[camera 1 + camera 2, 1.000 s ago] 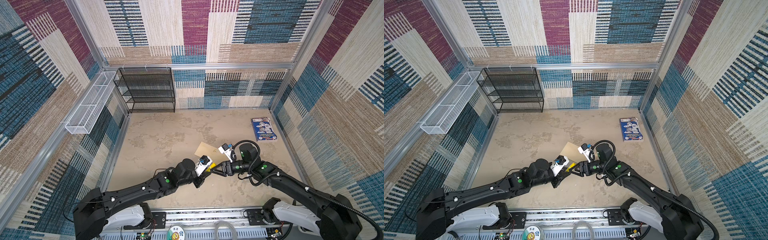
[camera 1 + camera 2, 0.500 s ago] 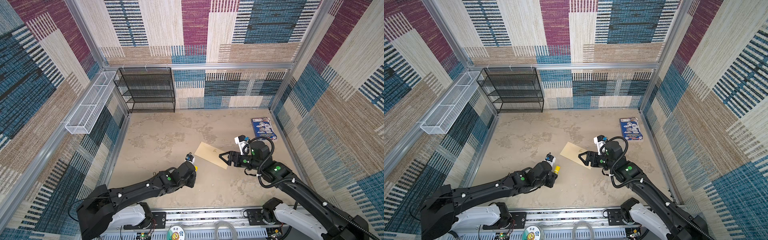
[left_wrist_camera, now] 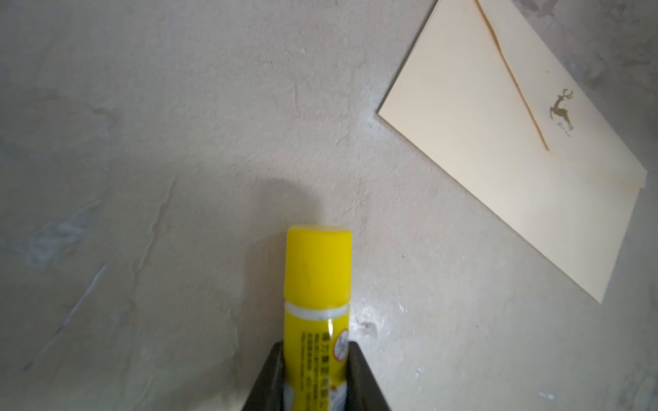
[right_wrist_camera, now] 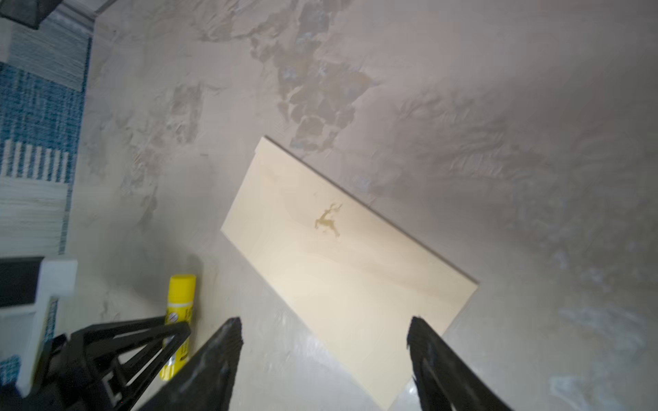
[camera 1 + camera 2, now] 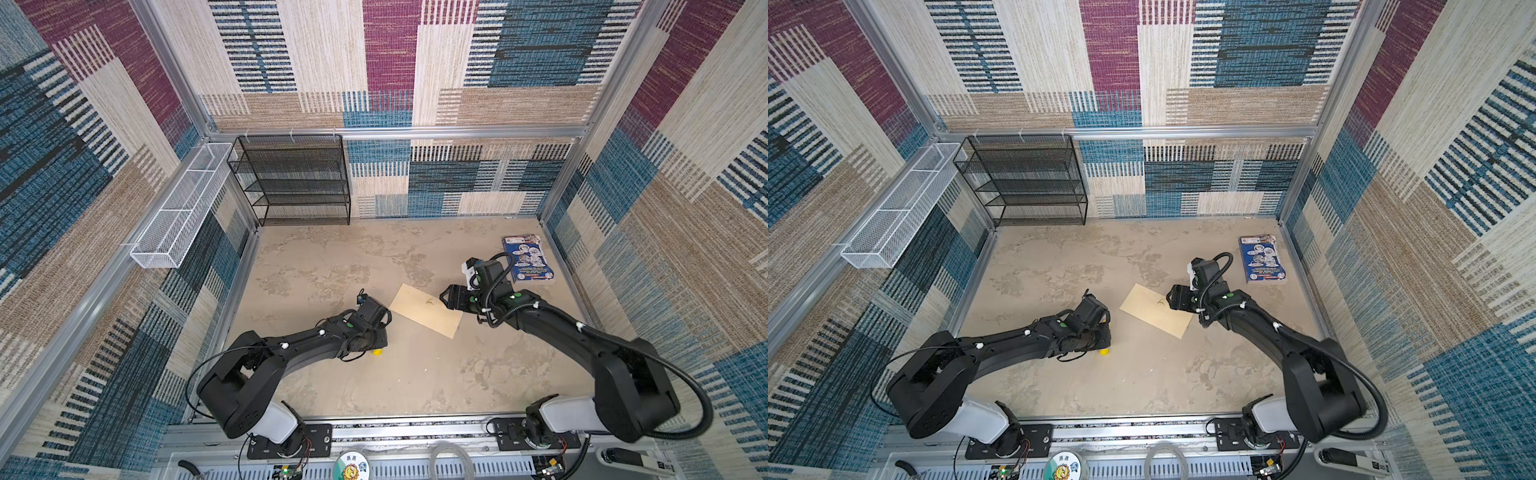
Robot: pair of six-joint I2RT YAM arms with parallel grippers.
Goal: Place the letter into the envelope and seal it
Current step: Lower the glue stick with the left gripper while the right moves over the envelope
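Patchwork woven panels in blue, maroon and tan wall in a mottled beige worktop (image 5: 415,374). A white wire basket (image 5: 178,208) hangs on the left wall. A black mesh rack (image 5: 295,178) stands in the far left corner.

A second ago both hands met over the near edge of the envelope (image 5: 426,309). Since then they have drawn apart. The left hand (image 3: 317,356) has pulled back to the near left, and the right hand (image 4: 324,320) has moved farther out and a little to the right. The envelope lies much where it was.

The left hand is clenched on the body of a yellow glue stick (image 3: 318,284), held low over the worktop with its cap pointing forward. The envelope lies flat and slantwise on the middle of the worktop, clear of that hand on its right. Its flap is folded down and shows a small gold deer. The right hand hangs at the envelope's right end with its jaws spread and nothing between them. A glossy blue booklet (image 5: 528,257) lies beyond it by the right wall.
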